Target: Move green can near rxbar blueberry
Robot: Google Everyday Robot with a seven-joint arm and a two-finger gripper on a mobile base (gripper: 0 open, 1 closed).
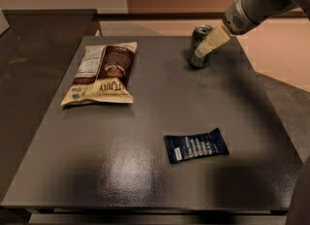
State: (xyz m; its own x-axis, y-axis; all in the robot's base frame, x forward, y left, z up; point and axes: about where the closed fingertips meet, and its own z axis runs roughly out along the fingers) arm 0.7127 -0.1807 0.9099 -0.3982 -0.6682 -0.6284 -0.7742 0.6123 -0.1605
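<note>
The green can (199, 62) stands upright near the far right edge of the dark table (121, 170). The rxbar blueberry (195, 145), a flat navy wrapper with white text, lies on the table's front right, well apart from the can. My gripper (204, 48) comes in from the upper right on a grey arm. Its cream tip overlaps the can's upper right side at about mid-height. I cannot tell whether it touches the can.
A tan-and-brown chip bag (102, 72) lies flat at the table's back left. A darker counter (34, 49) adjoins the table on the left. The table's right edge (271, 103) runs close to the can and drops to the floor.
</note>
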